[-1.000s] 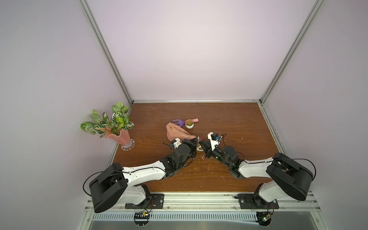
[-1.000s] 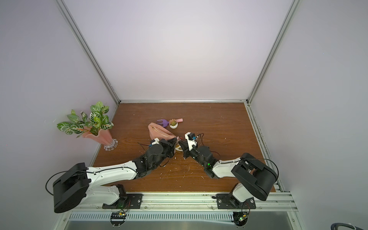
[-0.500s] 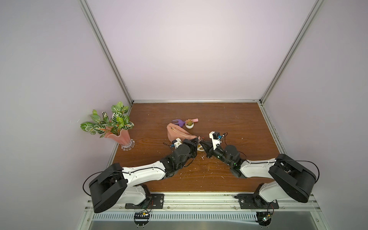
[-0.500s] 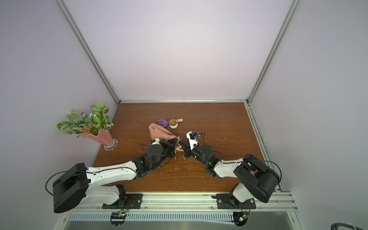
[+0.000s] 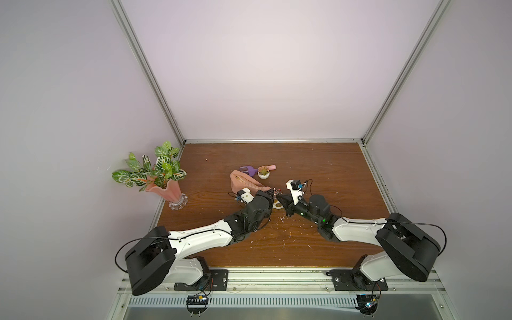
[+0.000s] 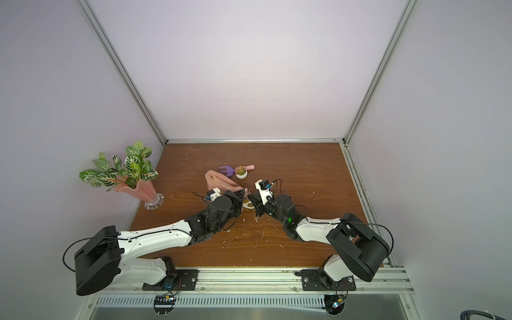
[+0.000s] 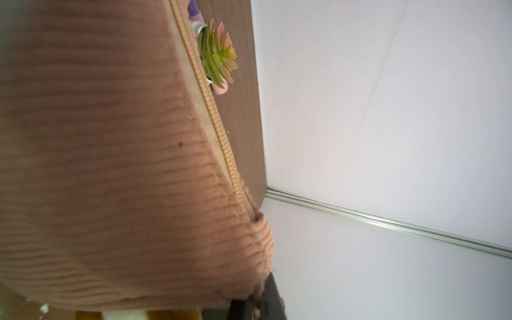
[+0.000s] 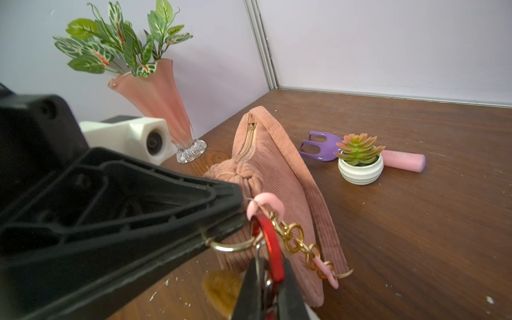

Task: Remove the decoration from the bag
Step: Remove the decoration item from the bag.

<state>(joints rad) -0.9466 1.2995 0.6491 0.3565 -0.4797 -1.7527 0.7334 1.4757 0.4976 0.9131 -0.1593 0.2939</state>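
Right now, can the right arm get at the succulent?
Probably yes: bare table lies between the right gripper and the succulent. But it is shut on the decoration by its red loop, so it must let go first.

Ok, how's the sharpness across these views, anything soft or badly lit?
Left wrist: the bag fills half the frame, soft where closest to the lens, crisper along its zipper. Right wrist: the right claw and the decoration beside it are mostly clear, the succulent sharp. Both top views: even light, no glare.
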